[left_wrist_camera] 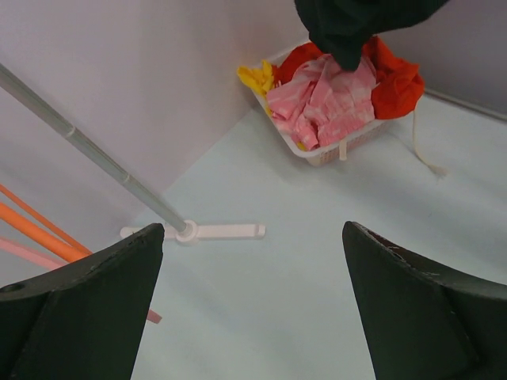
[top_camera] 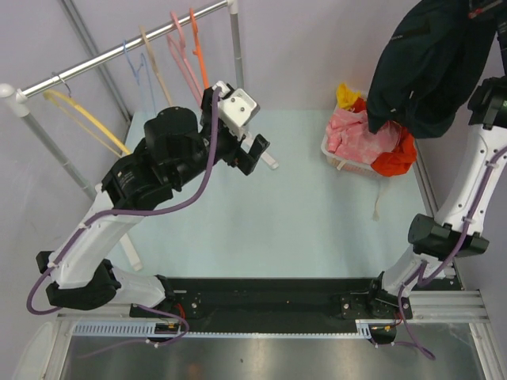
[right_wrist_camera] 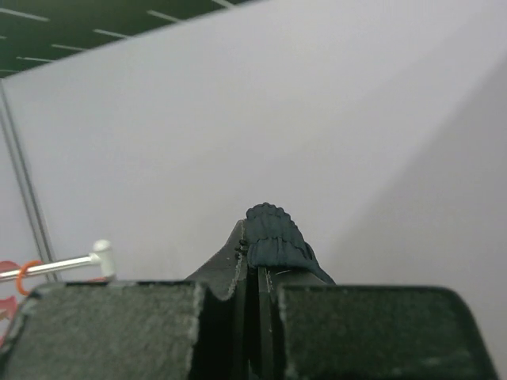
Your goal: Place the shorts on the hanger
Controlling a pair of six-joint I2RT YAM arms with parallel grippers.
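Basket (top_camera: 336,163), clothes rail (top_camera: 119,51).
The basket holds a pink garment (top_camera: 356,136) and a red-orange garment (top_camera: 398,161); an orange hanger (top_camera: 200,55) hangs on the rail.

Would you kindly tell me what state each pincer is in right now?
The left pincer is open and empty.
The right pincer is closed on the shorts.

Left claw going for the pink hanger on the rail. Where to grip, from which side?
Likely the sloped shoulder just below the hook of the pink hanger, approached from the table side with the open left claw. It hangs from the rail by its hook, its lower part hidden behind the arm, and the orange hanger crowds it, so pinch across the thin bar.
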